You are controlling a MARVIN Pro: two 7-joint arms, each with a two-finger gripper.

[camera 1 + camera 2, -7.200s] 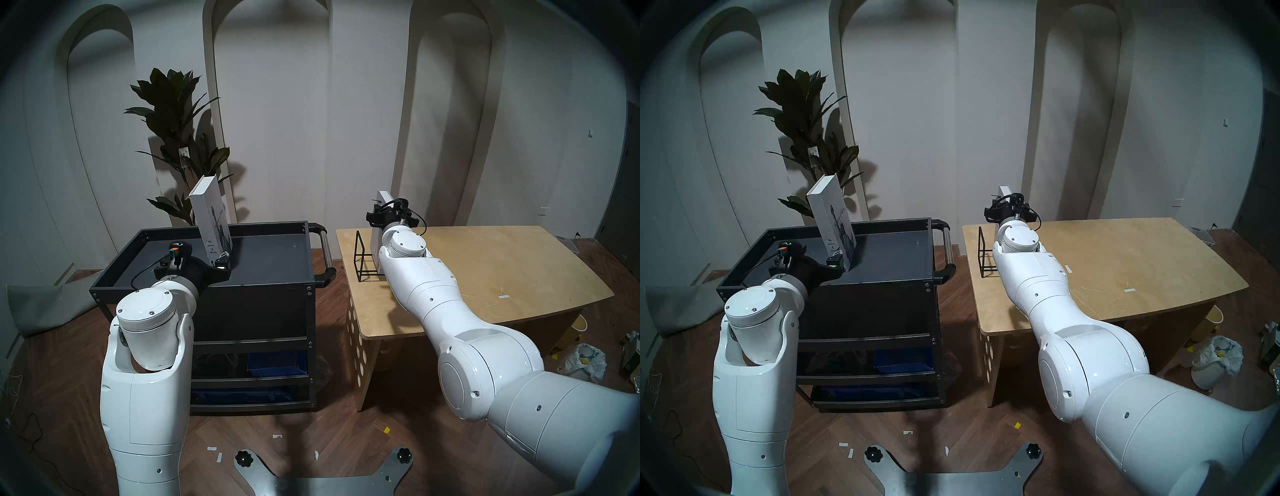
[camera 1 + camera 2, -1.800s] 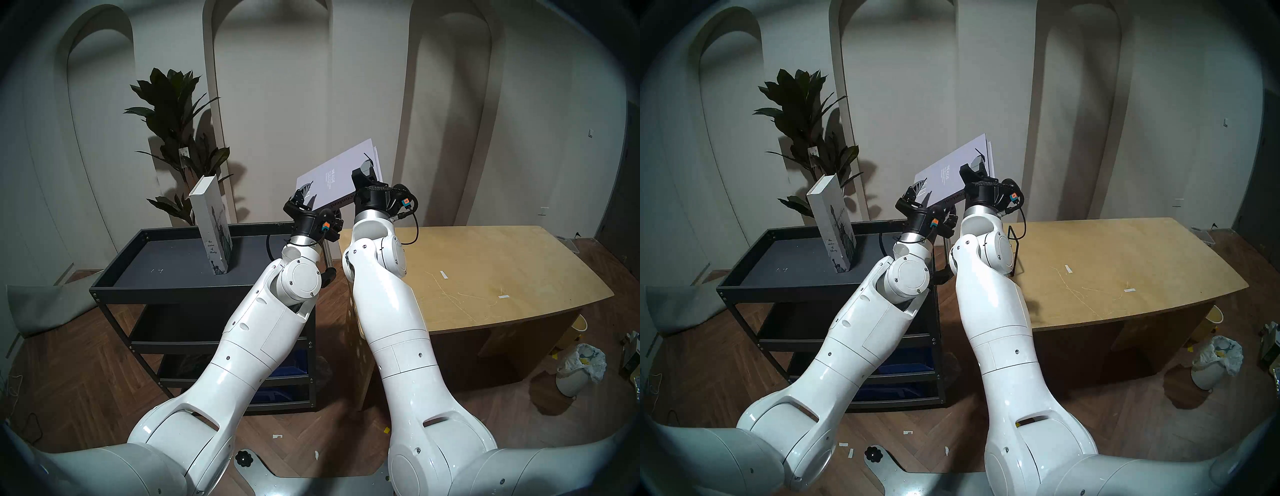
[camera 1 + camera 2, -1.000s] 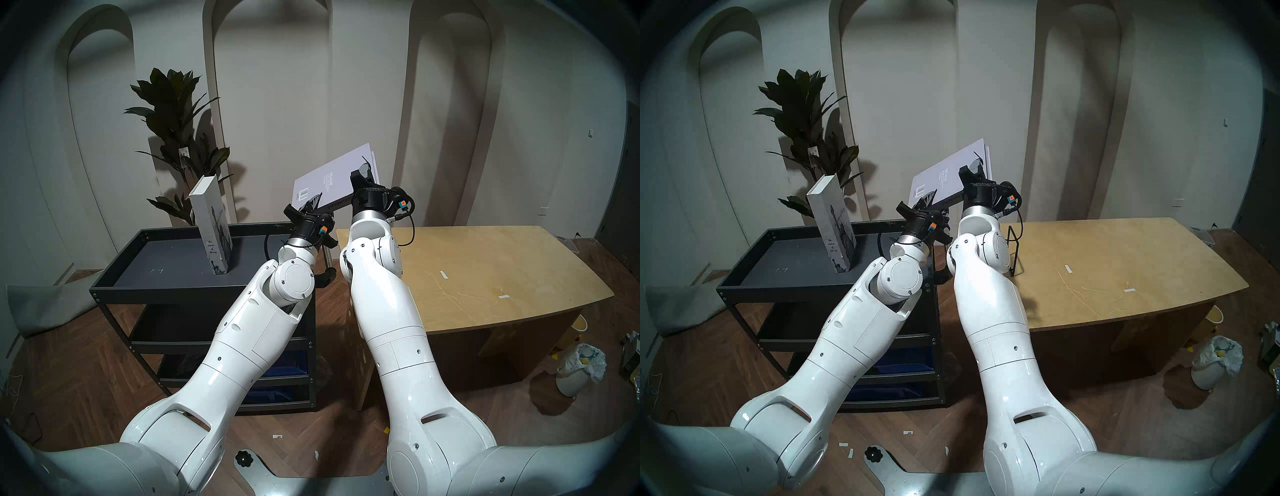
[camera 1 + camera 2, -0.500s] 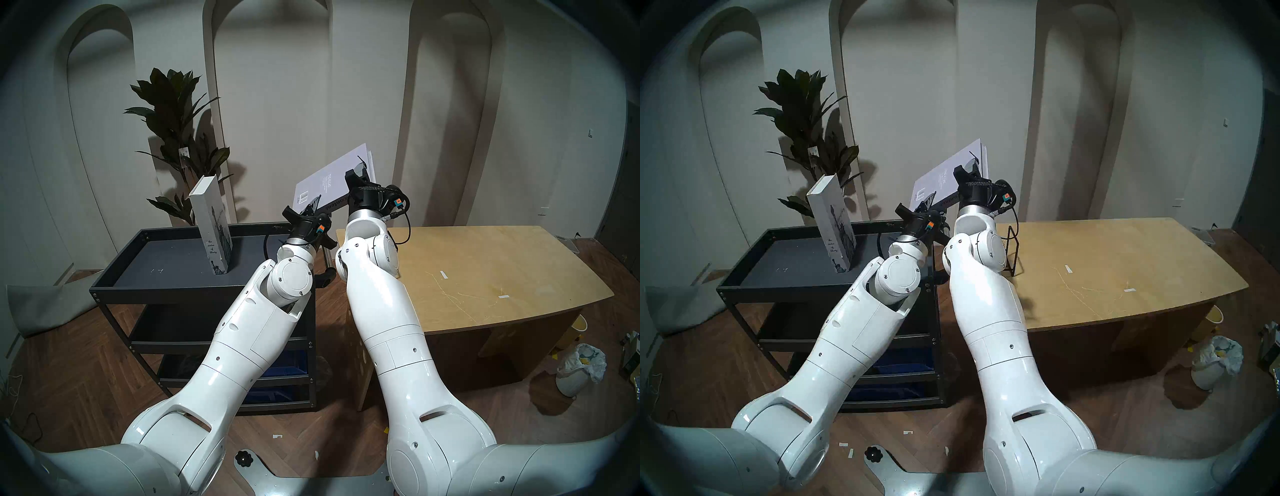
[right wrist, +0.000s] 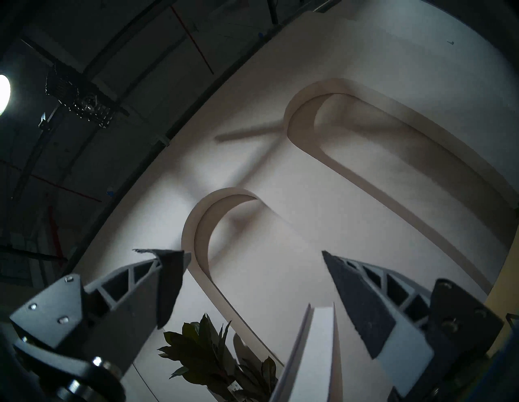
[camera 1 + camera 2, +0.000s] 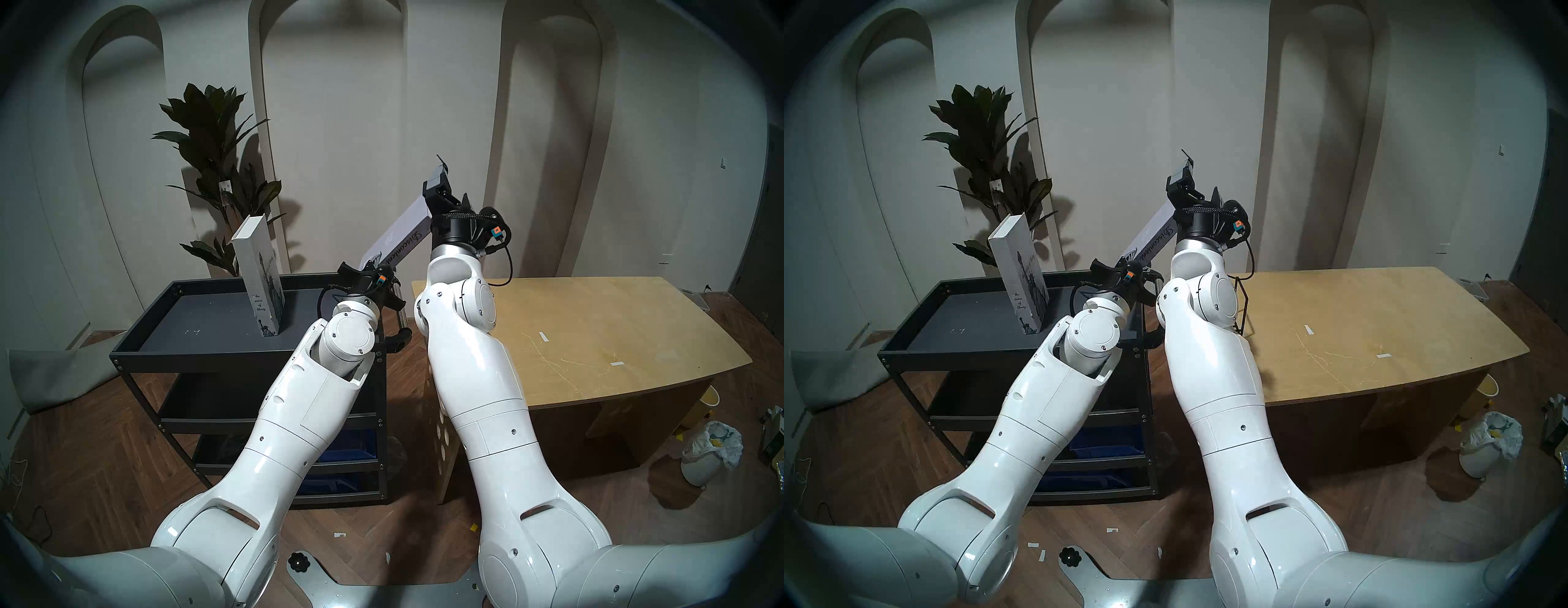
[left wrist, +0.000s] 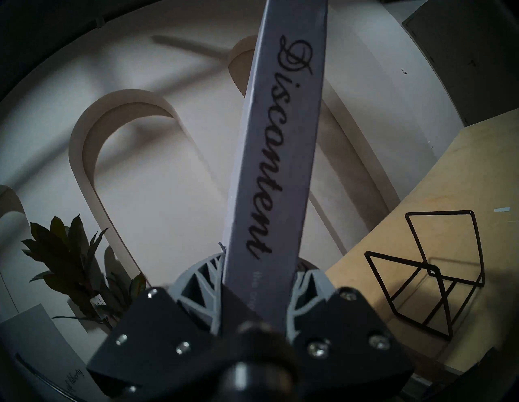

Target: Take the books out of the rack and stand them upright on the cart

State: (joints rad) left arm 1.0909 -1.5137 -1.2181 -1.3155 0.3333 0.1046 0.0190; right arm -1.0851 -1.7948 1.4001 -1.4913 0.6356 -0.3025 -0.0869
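Note:
The pale grey-lavender book (image 6: 401, 244) with "Discontent" on its spine (image 7: 280, 154) hangs tilted in the air above the cart's right end. My left gripper (image 6: 368, 268) (image 7: 258, 271) is shut on its lower end. My right gripper (image 6: 449, 191) (image 5: 248, 252) is open at the book's upper end. The book's top edge (image 5: 314, 351) lies between its fingers without touching them. The thick white Statue of Liberty book (image 6: 259, 271) stands on the black cart's top shelf (image 6: 203, 354). The black wire rack (image 7: 429, 275) stands empty on the wooden table, half hidden by my right arm in the head right view (image 6: 1241, 305).
The light wooden table (image 6: 594, 331) stands right of the cart. The cart's steel handle (image 6: 399, 293) faces it across a narrow gap. A tall plant (image 6: 216, 140) stands behind the cart. A white bin (image 6: 704, 463) and litter lie on the floor at the right.
My right gripper has let go of the lavender book, opened and risen. The book has turned its spine toward me. My left gripper is now shut on its lower end.

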